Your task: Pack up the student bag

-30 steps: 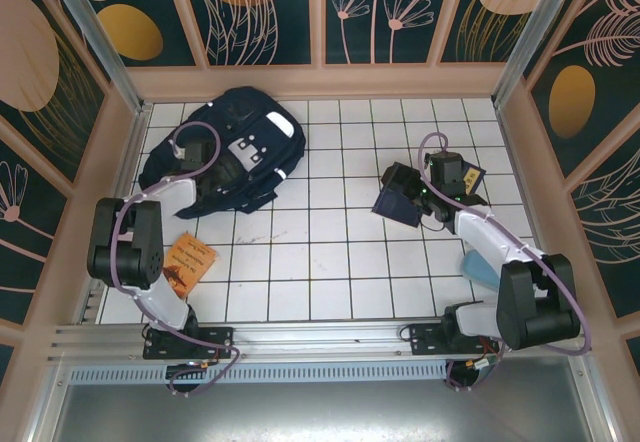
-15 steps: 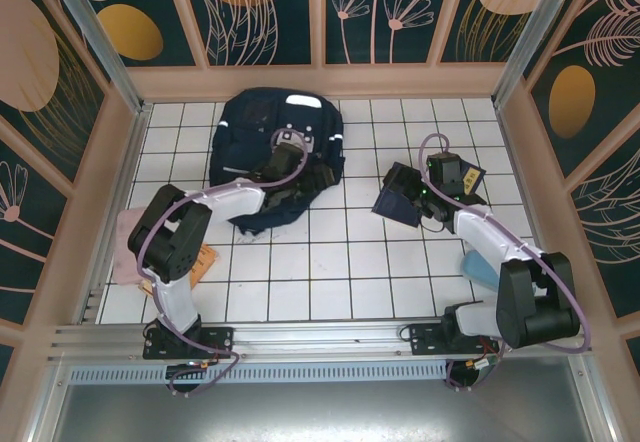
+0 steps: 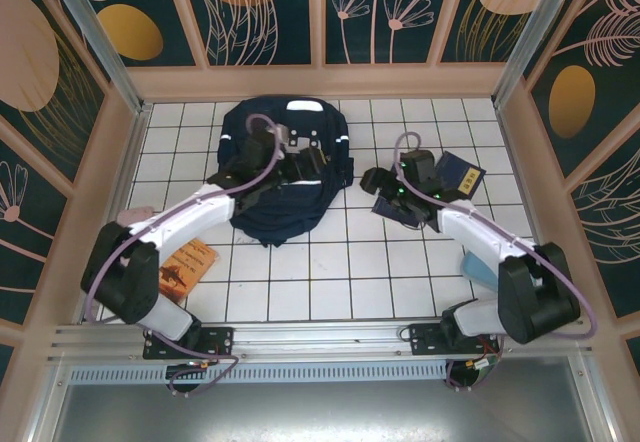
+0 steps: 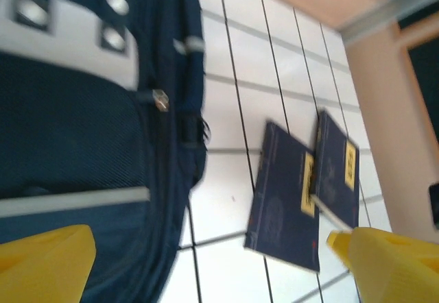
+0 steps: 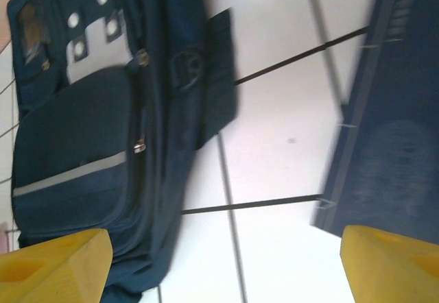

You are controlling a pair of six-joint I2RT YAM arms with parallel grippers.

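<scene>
1. Top view: the bag (image 3: 300, 207) now lies at the back middle of the table (image 3: 300, 282), having slid right from the back-left corner. The left gripper (image 3: 280, 162) hangs over its upper part. The right gripper (image 3: 378, 184) has moved left, toward the bag, but is still over the left book's edge.
2. Left wrist: the left gripper (image 4: 216, 265) is spread wide and holds nothing. The bag (image 4: 82, 145) is below left, with two books (image 4: 285, 200) on the tiles to its right.
3. Right wrist: the right gripper (image 5: 219, 265) is also wide and empty. The bag (image 5: 75, 131) is at left and a book (image 5: 391, 125) at right.
4. The bag now seems within reach of both arms. The books are still unpacked, so opening the bag likely comes next.
</scene>
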